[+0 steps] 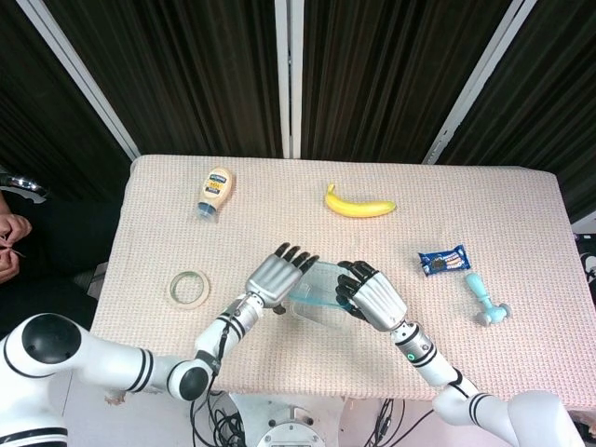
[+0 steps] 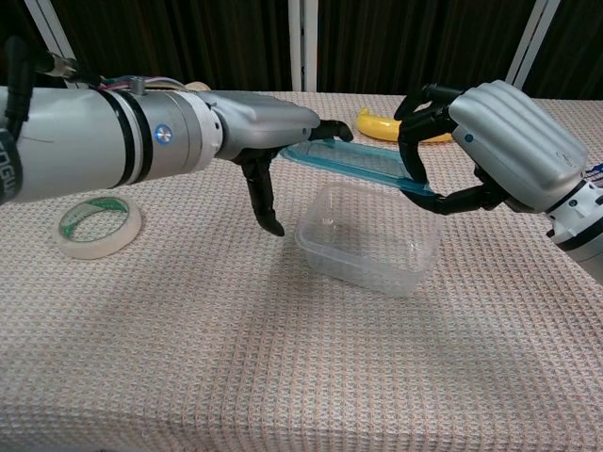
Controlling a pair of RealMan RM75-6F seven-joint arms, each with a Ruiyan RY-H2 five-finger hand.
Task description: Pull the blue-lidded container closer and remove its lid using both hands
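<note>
The clear container (image 2: 367,240) stands uncovered on the tablecloth, near the front middle; the head view shows it (image 1: 323,314) between both hands. Its blue lid (image 2: 350,163) hangs tilted above it, off the rim. My right hand (image 2: 499,146) pinches the lid's right edge between thumb and fingers, and shows in the head view (image 1: 372,294) at the lid's (image 1: 315,279) right. My left hand (image 2: 264,132) has its fingers stretched out, with fingertips at the lid's left end and the thumb pointing down, away from the container. It grips nothing (image 1: 274,276).
A tape roll (image 1: 189,288) lies at the left, a mayonnaise bottle (image 1: 215,192) at the back left and a banana (image 1: 358,205) at the back middle. A blue snack packet (image 1: 442,261) and a light-blue tool (image 1: 486,300) lie at the right.
</note>
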